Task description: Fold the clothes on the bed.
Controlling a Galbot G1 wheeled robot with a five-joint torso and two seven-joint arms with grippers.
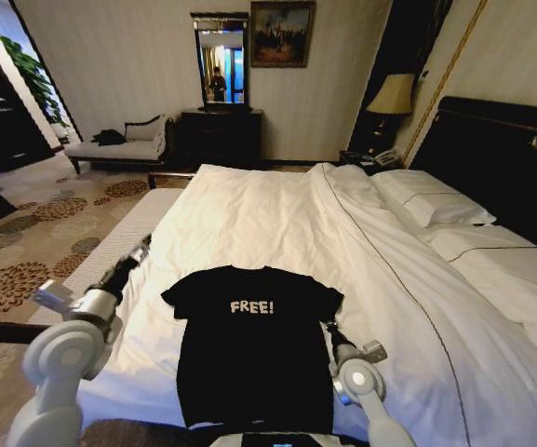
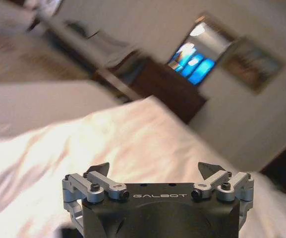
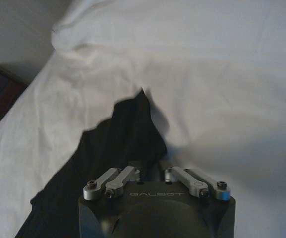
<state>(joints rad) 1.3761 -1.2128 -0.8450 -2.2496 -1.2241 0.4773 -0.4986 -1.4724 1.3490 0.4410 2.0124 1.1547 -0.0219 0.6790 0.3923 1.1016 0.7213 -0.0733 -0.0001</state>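
Observation:
The clothes are one black T-shirt (image 1: 254,358) with white "FREE!" lettering, spread flat and face up on the white duvet of the bed (image 1: 277,209), close to its near edge. My right gripper (image 1: 328,327) rests at the shirt's right side, just below the sleeve. In the right wrist view this gripper (image 3: 151,171) has its fingers drawn together on the black cloth (image 3: 118,144). My left gripper (image 1: 143,244) hangs over the bed's left edge, apart from the shirt. The left wrist view shows it (image 2: 155,171) open with nothing between its fingers.
White pillows (image 1: 436,207) lie against the dark headboard (image 1: 501,154) at the right. A grey bench (image 1: 110,250) runs along the bed's left side, with patterned carpet beyond. A pale chaise (image 1: 119,144), a dark dresser (image 1: 220,138) and a lamp (image 1: 391,96) stand at the far wall.

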